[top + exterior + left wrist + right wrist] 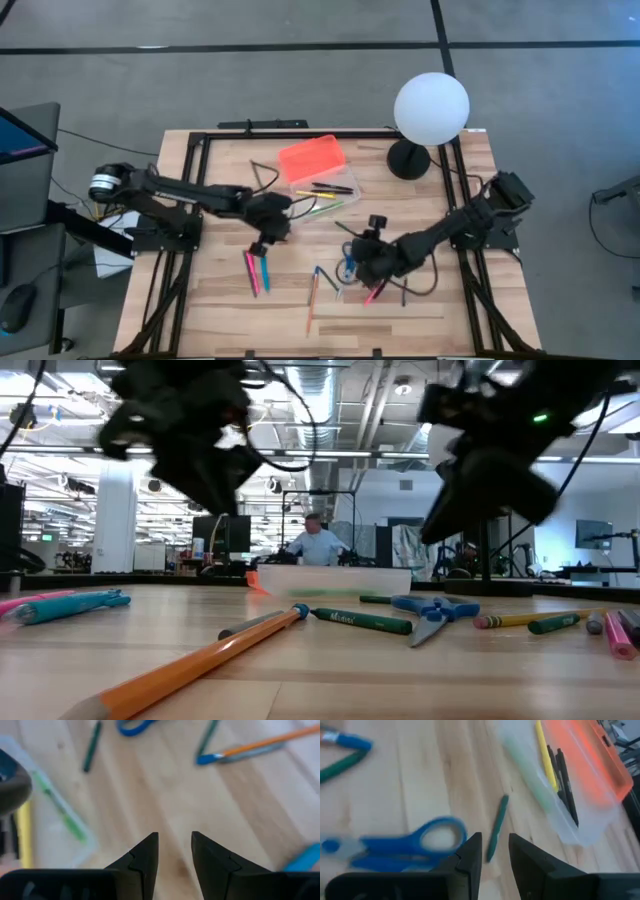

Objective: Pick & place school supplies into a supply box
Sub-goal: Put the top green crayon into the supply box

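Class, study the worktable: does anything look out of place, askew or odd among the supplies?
The white globe lamp at the table's far right corner is no school supply. Pens and blue scissors lie scattered at all angles, and the supply box sits askew, orange lid flipped open. Nothing looks damaged.

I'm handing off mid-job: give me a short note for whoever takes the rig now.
Left gripper: jaws slightly apart, empty, over bare wood between the supply box and the pink and blue pens.
Right gripper: jaws slightly apart, empty, above the blue-handled scissors and a green pencil.
Done: a yellow pencil, black pens and a green marker lie in the box; its orange lid is open.
Left: the pink and blue pens, scissors, green pencil, orange pencil and other loose supplies near the right gripper.
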Available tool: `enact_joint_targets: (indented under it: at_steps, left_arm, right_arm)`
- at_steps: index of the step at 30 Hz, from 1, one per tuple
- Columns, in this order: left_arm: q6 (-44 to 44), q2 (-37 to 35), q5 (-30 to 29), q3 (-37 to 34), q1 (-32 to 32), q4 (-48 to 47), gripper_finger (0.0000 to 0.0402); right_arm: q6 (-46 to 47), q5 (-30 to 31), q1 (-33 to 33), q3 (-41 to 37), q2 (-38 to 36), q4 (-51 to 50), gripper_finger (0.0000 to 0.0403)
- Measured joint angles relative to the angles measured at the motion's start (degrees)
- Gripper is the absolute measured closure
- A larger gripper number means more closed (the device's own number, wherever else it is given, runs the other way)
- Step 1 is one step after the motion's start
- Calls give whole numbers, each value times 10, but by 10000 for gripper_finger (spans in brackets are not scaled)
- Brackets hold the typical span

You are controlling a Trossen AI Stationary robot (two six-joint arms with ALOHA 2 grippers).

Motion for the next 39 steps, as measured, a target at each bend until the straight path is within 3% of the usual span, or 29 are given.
enact_joint_targets:
  at_steps: [5, 10, 19, 26, 39]
  left_arm:
    - [-11, -89, 3, -111, -33, 100, 290]
    - [-43, -176, -42, -188, -53, 142, 290]
    - [-61, -297, -89, -233, -80, 141, 290]
    - [-65, -315, -115, -237, -95, 141, 290]
    - [-65, -315, -126, -237, -95, 140, 290]
  right_arm:
    - [-31, -67, -55, 0, 0, 34, 310]
    - [-33, -116, -104, 0, 0, 44, 310]
    - [-18, -174, -164, 0, 23, 64, 310]
    - [-8, -173, -178, 0, 69, 81, 310]
    - [-41, -176, -175, 0, 70, 81, 310]
